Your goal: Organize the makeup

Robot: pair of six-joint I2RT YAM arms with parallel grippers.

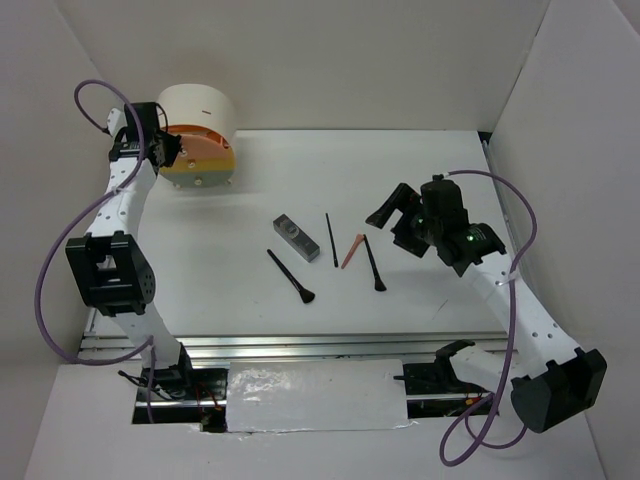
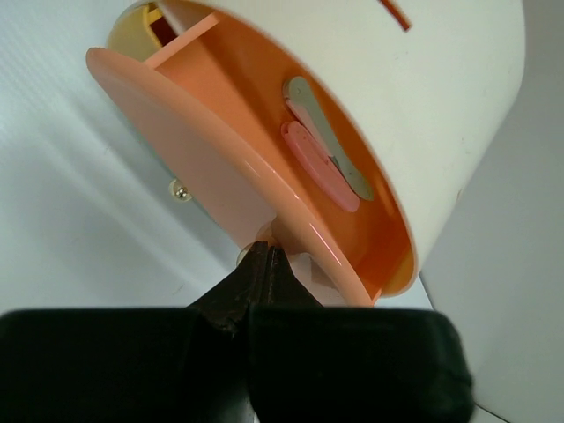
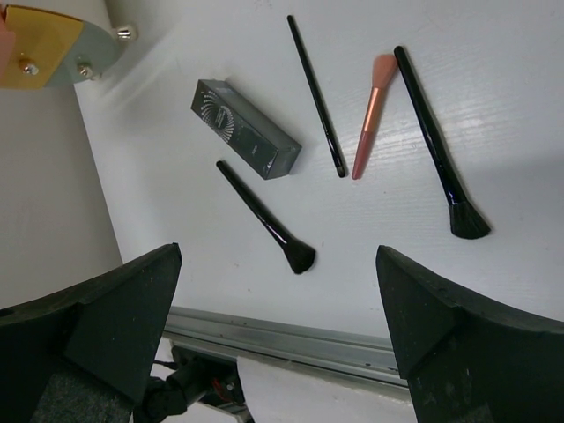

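On the table lie a grey case [image 1: 296, 238], a thin black stick [image 1: 331, 239], a coral stick [image 1: 353, 250] and two black brushes [image 1: 291, 276] [image 1: 373, 263]. My right gripper [image 1: 395, 215] hovers open and empty just right of them. Its wrist view shows the case [image 3: 245, 129], stick [image 3: 315, 97], coral stick [image 3: 370, 110] and brushes [image 3: 264, 218] [image 3: 436, 150] beyond the gripper [image 3: 278, 304]. My left gripper [image 1: 165, 150] [image 2: 264, 257] is shut at a small knob on the orange drawer [image 2: 220, 159], which stands swung open. A pink stick [image 2: 319, 166] and a mint stick [image 2: 328, 132] lie inside.
The round cream-and-orange drawer box [image 1: 200, 125] stands at the back left, with a yellow drawer [image 2: 132, 31] partly showing. White walls close in the left, back and right. A metal rail [image 1: 300, 347] runs along the table's near edge.
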